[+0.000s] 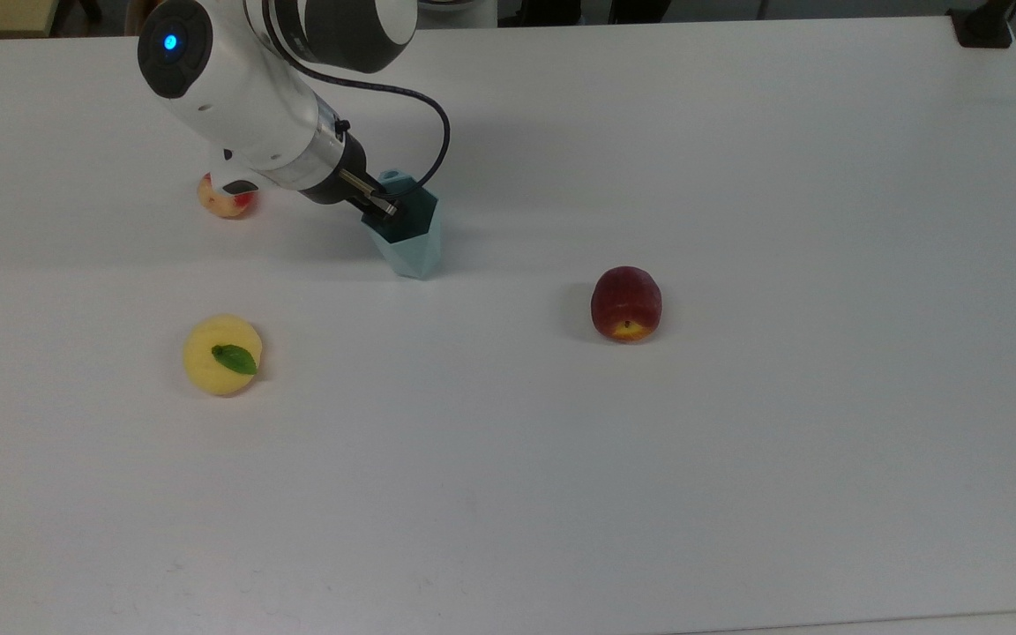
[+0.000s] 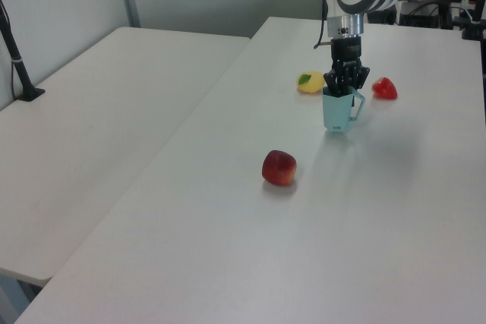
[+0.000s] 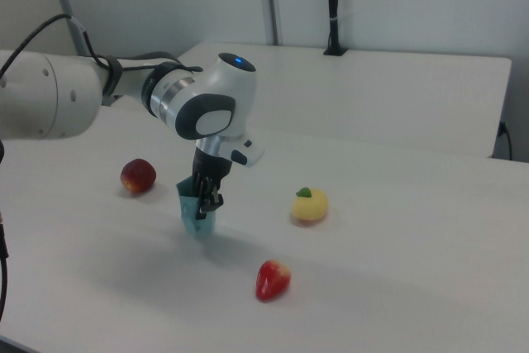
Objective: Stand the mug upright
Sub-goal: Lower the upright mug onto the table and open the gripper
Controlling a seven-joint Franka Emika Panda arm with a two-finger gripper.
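no readable text, labels or numbers

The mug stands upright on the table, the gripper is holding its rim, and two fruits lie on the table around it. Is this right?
Not quite: three fruits lie around the mug, not two. The top view shows a yellow fruit, a dark red fruit and a red-and-yellow fruit. The gripper does hold the upright mug's rim.

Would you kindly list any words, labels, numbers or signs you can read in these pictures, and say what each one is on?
There is no readable text: none on the mug, the arm, the fruits or the table.
The arm carries a lit blue dot, a light and not a word.
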